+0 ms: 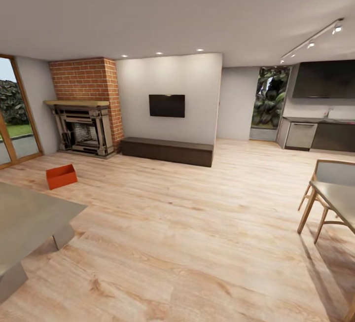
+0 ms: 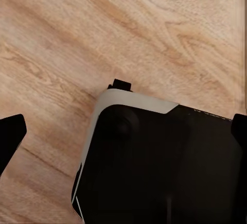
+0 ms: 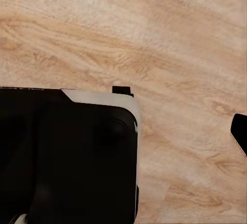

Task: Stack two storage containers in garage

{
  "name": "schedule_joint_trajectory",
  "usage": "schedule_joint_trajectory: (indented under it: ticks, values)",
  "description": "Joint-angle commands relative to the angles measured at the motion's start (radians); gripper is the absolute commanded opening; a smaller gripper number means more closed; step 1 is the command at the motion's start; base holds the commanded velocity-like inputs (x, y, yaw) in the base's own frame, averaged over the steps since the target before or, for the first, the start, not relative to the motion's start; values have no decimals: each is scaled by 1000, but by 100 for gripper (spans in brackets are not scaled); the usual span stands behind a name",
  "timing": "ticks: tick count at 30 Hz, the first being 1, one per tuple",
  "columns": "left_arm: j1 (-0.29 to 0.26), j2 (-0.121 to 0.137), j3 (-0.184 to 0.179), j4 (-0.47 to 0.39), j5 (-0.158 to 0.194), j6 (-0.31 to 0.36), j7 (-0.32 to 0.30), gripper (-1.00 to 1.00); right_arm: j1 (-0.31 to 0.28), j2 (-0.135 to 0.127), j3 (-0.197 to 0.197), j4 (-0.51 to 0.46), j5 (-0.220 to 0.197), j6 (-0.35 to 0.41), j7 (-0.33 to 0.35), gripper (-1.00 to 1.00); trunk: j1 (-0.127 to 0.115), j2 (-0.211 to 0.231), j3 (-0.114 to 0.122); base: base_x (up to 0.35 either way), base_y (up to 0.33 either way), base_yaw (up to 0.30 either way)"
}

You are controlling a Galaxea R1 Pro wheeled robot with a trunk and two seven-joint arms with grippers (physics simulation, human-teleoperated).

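Storage container (image 1: 61, 176) sits on wood-plank floor (image 1: 197, 223) near fireplace (image 1: 84, 127), awaiting pickup; left pincer (image 2: 123, 131) fingers wide apart, carrying nothing; right pincer's spread can't tell

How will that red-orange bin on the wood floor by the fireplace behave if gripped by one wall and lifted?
The storage container looks thin-walled and lidless, so probably light, and a one-wall grip may flex the wall. It looks empty from here, so it would likely hang tilted from that wall. Flat-bottomed and boxy, it should slide rather than roll if nudged on the wood floor.
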Motion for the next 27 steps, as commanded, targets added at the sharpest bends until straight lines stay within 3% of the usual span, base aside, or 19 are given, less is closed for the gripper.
schedule_joint_trajectory:
  ticks: [1,27]
  values:
    - [0,0,1,0,3,0,2,100,-1,0,8,3,-9,-5,-1,100,1,-1,0,323,0,0]
    - [0,0,2,0,3,0,2,100,-1,0,8,3,-9,-5,-1,100,1,-1,0,323,0,0]
